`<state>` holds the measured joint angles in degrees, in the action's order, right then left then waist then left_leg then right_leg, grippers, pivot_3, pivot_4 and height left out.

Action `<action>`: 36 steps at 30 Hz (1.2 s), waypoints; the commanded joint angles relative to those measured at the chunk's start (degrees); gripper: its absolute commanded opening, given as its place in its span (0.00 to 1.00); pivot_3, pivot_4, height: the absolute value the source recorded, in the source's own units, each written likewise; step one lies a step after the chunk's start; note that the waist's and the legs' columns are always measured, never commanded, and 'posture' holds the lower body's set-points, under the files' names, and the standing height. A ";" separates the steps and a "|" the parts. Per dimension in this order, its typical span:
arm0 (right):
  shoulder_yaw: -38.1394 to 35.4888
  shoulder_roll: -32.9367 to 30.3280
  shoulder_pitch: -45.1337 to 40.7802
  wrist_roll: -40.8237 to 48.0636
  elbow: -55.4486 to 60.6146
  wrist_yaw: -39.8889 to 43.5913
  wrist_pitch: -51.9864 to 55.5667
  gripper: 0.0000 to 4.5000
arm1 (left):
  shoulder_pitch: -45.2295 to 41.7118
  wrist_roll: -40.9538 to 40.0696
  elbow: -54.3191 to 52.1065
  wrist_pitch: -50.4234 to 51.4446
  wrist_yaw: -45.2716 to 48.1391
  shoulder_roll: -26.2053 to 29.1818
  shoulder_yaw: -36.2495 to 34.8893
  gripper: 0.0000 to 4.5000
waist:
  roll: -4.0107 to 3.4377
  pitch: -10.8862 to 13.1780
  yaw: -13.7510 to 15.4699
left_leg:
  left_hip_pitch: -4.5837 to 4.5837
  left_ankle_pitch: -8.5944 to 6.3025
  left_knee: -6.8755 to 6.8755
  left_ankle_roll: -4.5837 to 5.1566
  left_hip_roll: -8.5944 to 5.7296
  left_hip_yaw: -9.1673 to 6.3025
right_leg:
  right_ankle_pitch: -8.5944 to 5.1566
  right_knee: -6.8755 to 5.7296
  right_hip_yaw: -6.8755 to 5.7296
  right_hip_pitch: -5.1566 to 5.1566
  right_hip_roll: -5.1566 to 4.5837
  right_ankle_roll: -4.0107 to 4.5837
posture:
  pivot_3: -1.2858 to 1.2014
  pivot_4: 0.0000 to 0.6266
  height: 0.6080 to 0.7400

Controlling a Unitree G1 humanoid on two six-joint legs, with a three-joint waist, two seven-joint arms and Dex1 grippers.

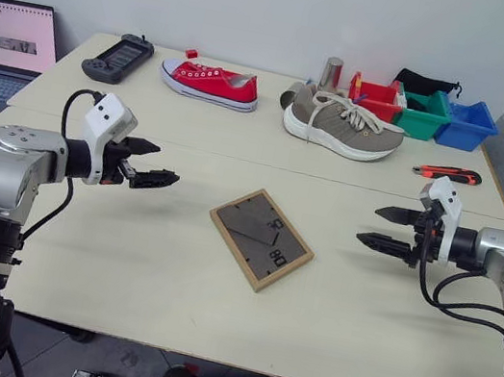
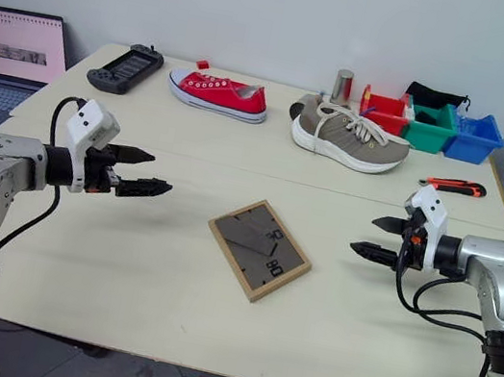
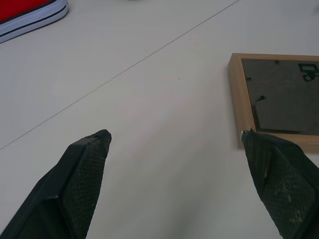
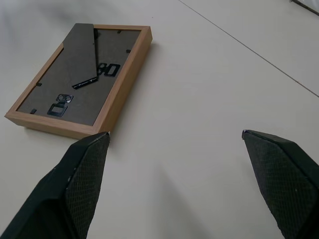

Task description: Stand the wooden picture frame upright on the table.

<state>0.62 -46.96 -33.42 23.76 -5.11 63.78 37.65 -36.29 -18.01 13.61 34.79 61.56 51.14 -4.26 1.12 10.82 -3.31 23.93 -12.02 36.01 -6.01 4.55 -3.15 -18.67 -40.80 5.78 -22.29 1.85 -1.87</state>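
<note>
The wooden picture frame (image 1: 260, 238) lies flat, face down, in the middle of the near section of the table (image 1: 122, 263). Its dark grey-brown back with the stand folded flat faces up; the same frame (image 4: 82, 79) appears in the right wrist view. My left gripper (image 1: 159, 164) hovers open above the table to the frame's left, its fingers pointing toward the frame. On the frame's right my right gripper (image 1: 380, 227) hangs open, pointing back toward it. Both grippers are empty and well apart from the frame.
On the far section sit a red sneaker (image 1: 209, 80), a grey-green sneaker (image 1: 341, 126), a black game controller (image 1: 118, 57), a metal can (image 1: 332, 73), red, green and blue bins (image 1: 421, 113) and a utility knife (image 1: 447, 173). A laptop (image 1: 5, 47) stands off the table's left.
</note>
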 commanded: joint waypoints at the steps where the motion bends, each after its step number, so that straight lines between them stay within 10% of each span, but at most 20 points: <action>1: -0.45 0.59 -2.31 0.16 -0.02 0.68 -1.23 1.00 | 0.06 -1.19 -2.01 1.41 -0.02 1.28 -1.85 1.00 | 0.00 0.00 0.00 | 0.00 0.00 0.00 0.00 0.00 0.00 | 0.00 0.00 0.00 0.00 0.00 0.00 | 0.52 0.24 1.00; 5: -0.03 1.27 -2.61 0.33 -0.01 0.93 -1.12 0.90 | 0.85 -2.10 -3.04 2.90 0.55 1.43 -2.49 0.91 | 0.00 0.00 0.01 | 0.00 0.00 0.00 0.00 0.00 0.00 | 0.00 -0.01 -0.01 0.00 0.00 0.00 | 0.52 0.24 1.00; 21: 6.00 10.60 -5.54 -6.80 -9.76 -1.98 -9.62 0.01 | 12.59 -6.02 -16.38 6.15 -6.04 -6.87 -1.42 0.13 | 0.00 0.00 0.00 | -0.03 0.00 0.04 0.00 0.01 0.00 | 0.00 -0.06 0.01 0.01 0.00 0.00 | 0.52 0.24 1.00; 24: 6.51 11.90 -5.79 -8.25 -11.51 -2.37 -11.35 0.00 | 13.76 -5.71 -18.10 6.03 -7.77 -9.13 -0.14 0.00 | 0.01 0.00 0.06 | -0.01 0.00 0.06 0.00 0.00 0.00 | 0.01 -0.05 0.01 0.02 0.00 0.01 | 0.52 0.24 1.00; 36: 10.74 15.30 1.10 -10.27 -4.25 -4.08 -10.52 0.00 | 13.37 -2.82 -14.81 3.68 -11.50 -14.70 5.61 0.00 | 0.00 -0.01 0.05 | -0.05 0.00 0.05 -0.01 0.00 -0.03 | 0.01 -0.07 -0.01 0.05 0.00 0.01 | 0.52 0.24 1.00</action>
<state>11.66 -31.82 -31.92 14.05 -12.41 60.53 27.54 -22.16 -21.56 -1.49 39.44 50.39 36.66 0.28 1.12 10.81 -3.25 23.88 -12.02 36.06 -6.02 4.55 -3.18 -18.66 -40.87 5.77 -22.24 1.85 -1.86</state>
